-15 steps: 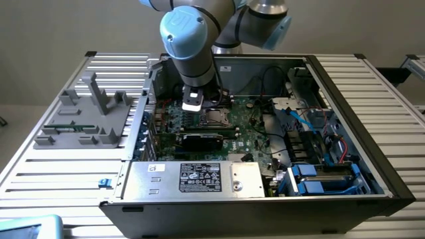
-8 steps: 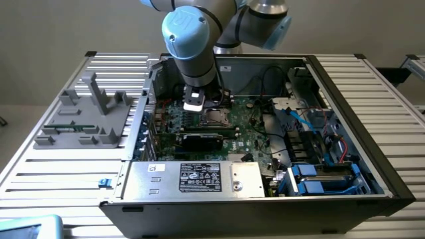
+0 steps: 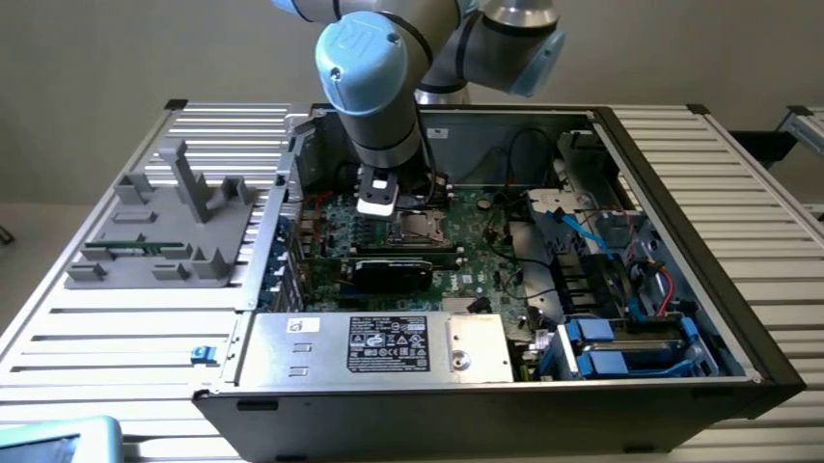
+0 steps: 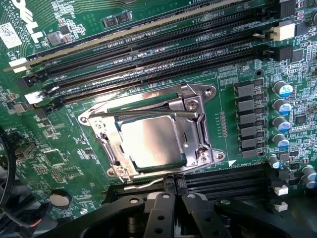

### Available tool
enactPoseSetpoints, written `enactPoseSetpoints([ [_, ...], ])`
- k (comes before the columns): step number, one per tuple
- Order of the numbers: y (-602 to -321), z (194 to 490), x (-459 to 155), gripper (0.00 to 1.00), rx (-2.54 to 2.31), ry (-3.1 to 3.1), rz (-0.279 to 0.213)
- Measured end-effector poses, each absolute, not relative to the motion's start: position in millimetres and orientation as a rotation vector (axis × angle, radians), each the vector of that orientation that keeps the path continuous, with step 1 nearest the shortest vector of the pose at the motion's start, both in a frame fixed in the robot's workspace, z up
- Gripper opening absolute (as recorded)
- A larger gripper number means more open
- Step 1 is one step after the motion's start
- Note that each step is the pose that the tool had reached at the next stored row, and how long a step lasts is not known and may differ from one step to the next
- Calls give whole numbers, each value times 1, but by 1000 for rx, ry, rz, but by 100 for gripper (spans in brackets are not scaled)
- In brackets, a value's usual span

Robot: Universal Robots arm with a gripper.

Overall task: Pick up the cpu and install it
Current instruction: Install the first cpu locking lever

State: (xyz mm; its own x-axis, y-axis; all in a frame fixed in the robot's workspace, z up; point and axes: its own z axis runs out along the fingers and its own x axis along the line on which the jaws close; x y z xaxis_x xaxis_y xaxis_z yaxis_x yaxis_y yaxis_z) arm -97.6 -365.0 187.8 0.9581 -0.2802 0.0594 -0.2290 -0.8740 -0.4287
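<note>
The cpu [image 4: 151,141], a flat square chip with a silvery top, lies inside the motherboard socket, framed by the shiny metal load plate [image 4: 195,124]. A thin lever wire [image 4: 143,115] crosses the plate's far side. My gripper [image 4: 173,187] is shut with nothing between its black fingers, and its tips hover just at the socket's near edge, beside another bent wire [image 4: 141,185]. In the exterior view the arm reaches down into the open computer case, with the gripper [image 3: 409,207] right above the socket [image 3: 422,228].
Black memory slots [image 4: 163,44] run beside the socket, and a row of capacitors [image 4: 282,114] stands on its other side. The case holds a graphics card [image 3: 393,270], a power supply [image 3: 373,347] and blue drive bays [image 3: 618,347]. A grey parts holder [image 3: 168,227] sits at the exterior view's left.
</note>
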Motion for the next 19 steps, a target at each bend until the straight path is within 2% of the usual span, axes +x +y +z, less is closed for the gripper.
enactPoseSetpoints([
  [19, -365, 191, -131, 12, -2681, 371, -161],
])
